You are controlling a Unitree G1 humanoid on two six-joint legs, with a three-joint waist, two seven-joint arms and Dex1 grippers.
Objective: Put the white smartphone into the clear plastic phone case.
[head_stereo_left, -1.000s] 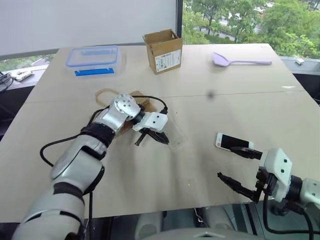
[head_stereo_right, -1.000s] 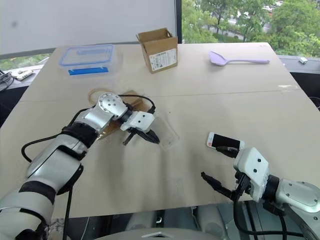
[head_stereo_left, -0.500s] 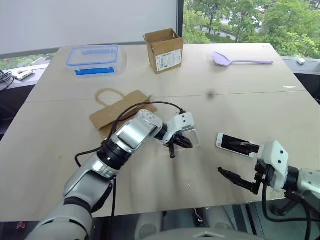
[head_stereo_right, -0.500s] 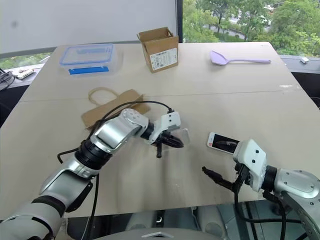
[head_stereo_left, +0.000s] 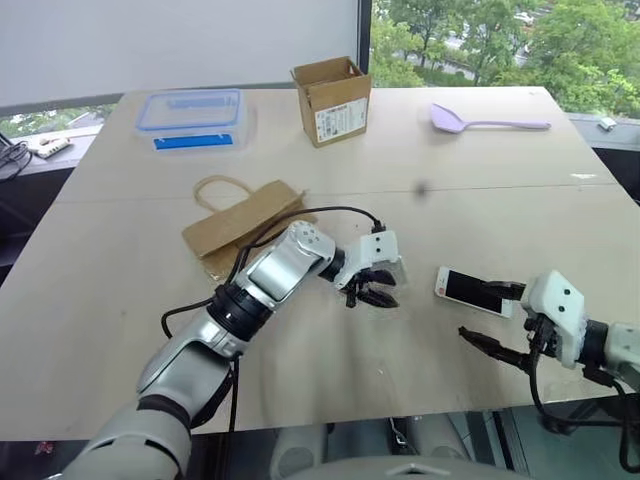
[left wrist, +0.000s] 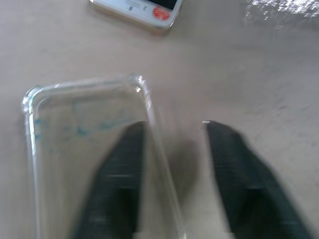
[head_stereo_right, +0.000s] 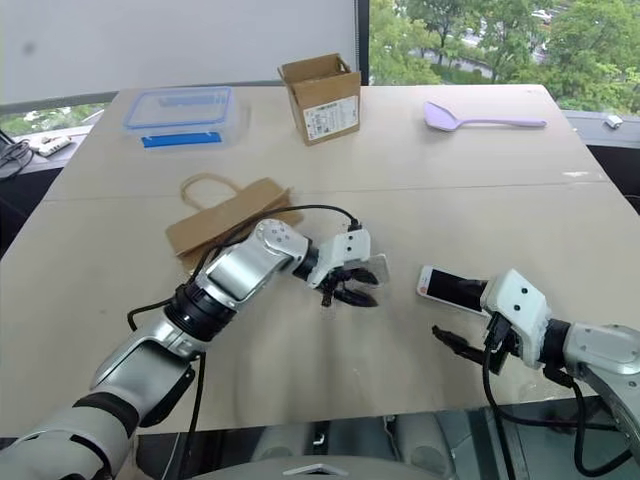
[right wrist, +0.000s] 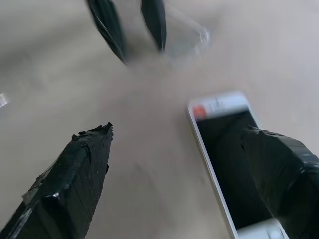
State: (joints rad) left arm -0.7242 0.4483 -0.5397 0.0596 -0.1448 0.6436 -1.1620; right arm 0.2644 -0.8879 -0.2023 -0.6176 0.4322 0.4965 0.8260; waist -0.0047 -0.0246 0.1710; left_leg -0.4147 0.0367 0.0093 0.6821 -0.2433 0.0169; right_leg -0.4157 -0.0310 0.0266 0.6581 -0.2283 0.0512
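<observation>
My left arm reaches across the middle of the pale wooden tabletop, its left gripper angled down at the surface, black fingers spread apart. In the left wrist view one finger lies over the thin clear plastic phone case, which sits flat on the tabletop, and the other rests outside its long edge; I cannot tell whether either finger actually touches the shell. From the head views the case is hard to make out, just a glint beside the gripper. The small white smartphone with a black screen lies face up just to the right of the case, apart from it. My right arm comes in low from the near right edge, its right gripper pointing toward the phone with its fingers wide apart; one finger hangs over the phone's near end and hides part of the screen, the other is off to its side. The right forearm is cut off by the frame edge.
</observation>
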